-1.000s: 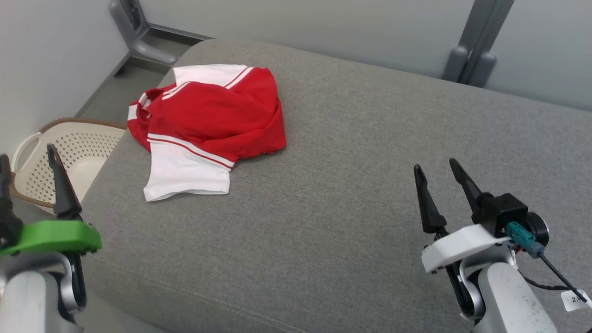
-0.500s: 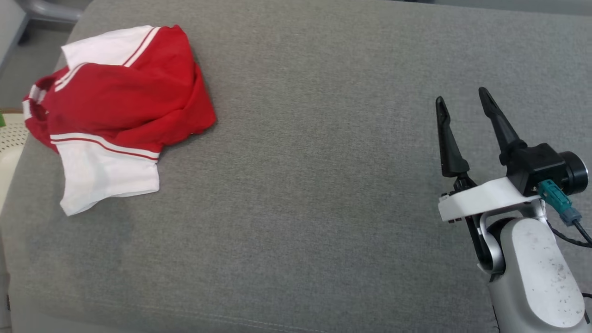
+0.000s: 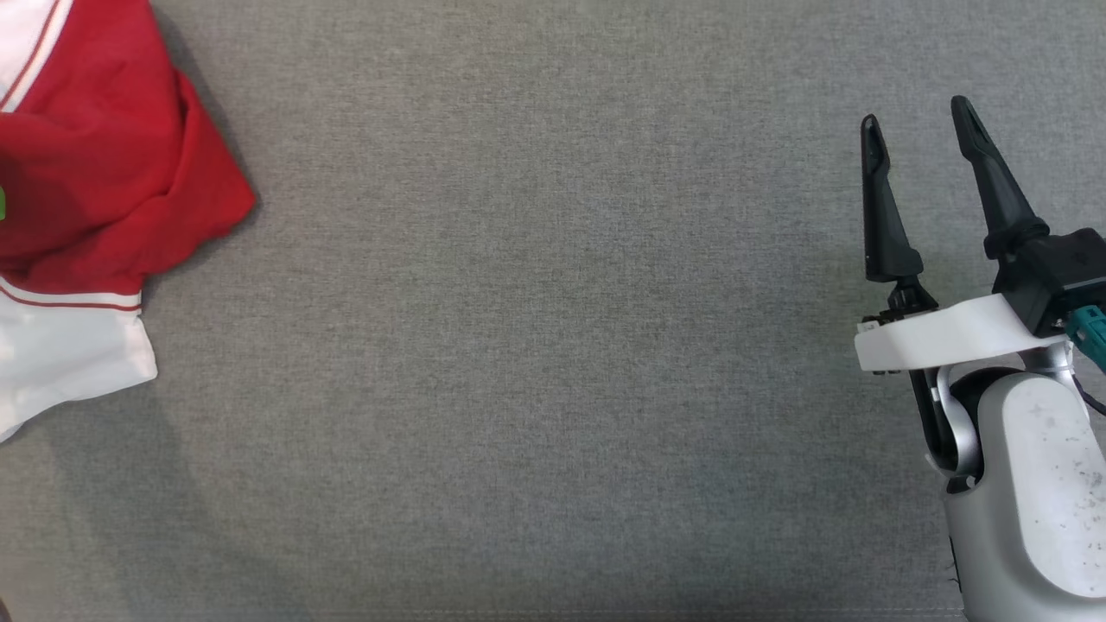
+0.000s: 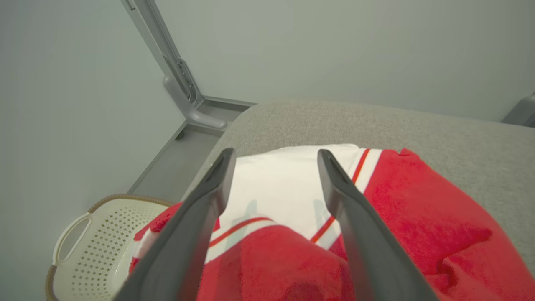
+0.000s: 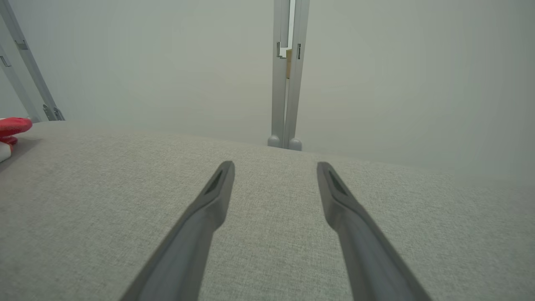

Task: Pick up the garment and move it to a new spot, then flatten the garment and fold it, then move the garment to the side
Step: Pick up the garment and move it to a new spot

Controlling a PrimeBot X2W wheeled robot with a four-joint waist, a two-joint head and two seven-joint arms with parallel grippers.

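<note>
at nine to ten o'clock in the head view, the crumpled red-and-white garment (image 3: 104,173) lies on the grey cushion (image 3: 553,345). the left gripper (image 4: 276,154) hovers over it, fingers spread, holding nothing. at three o'clock the right gripper (image 3: 918,112) stands well apart, fingers spread, empty.

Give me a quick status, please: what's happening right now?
Left gripper open over the shirt; right gripper open over the cushion. Shirt crumpled, not yet picked up. Basket beside the cushion, out of the way.
</note>
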